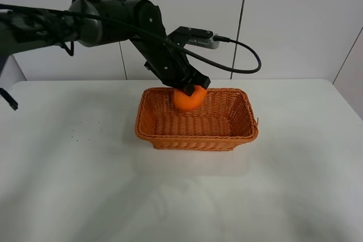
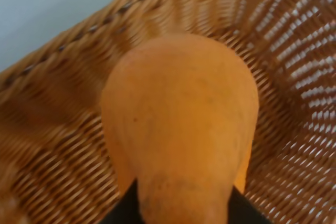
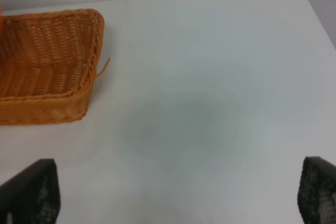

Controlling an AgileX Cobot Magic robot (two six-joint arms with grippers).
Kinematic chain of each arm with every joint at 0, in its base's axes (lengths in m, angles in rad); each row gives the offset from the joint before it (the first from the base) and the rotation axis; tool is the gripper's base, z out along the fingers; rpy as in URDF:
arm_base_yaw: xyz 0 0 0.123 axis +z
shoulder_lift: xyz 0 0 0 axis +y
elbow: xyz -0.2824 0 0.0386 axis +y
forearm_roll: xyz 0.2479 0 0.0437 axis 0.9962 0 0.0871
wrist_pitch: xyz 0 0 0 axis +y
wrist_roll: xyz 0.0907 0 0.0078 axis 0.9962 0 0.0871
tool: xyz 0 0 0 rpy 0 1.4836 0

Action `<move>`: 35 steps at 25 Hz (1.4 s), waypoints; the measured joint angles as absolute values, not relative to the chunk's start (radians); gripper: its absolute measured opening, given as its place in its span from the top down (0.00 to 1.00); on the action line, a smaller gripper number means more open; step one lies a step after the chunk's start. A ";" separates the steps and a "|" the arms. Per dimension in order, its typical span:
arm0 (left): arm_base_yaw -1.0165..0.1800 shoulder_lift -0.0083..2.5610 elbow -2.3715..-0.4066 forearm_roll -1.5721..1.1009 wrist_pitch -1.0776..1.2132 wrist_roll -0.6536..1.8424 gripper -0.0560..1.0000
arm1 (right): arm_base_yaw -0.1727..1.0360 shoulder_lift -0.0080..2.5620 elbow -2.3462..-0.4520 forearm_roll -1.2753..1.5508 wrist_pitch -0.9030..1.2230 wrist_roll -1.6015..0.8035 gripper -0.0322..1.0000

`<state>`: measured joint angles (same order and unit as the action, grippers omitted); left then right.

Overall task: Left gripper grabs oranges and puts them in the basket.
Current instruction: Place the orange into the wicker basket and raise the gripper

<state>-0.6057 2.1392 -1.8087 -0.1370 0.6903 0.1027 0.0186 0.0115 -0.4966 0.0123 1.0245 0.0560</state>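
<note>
White tabletop (image 1: 85, 185) and pale wall panels are seen around the work. Toward the 12 o'clock side of the basket (image 1: 195, 140), close to its far rim, the orange (image 1: 189, 99) is held clamped by the left gripper (image 1: 191, 85). Whether the weave is touched by the fruit cannot be told. The right gripper (image 3: 178, 192) is seen spread wide and empty, low over the table, judged to be off the basket's 4 o'clock side.

Trouble is most likely to be caused by that closeness to the rim. If the fruit is let go there, the rolled edge could be struck and the fruit sent out onto the table at 12 o'clock. The light basket could also be nudged or tipped if the wall is pressed by the descending arm. A release from too high could be followed by a bounce.

The fruit is seen as bright orange and matt, faintly speckled. In the left wrist view it is narrowed to a knob where it is pinched between the black fingers (image 2: 122, 214).
</note>
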 joint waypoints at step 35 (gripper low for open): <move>-0.608 2.345 -1.888 -0.205 0.684 0.142 0.72 | 0.019 0.012 -0.497 0.012 1.024 0.056 0.30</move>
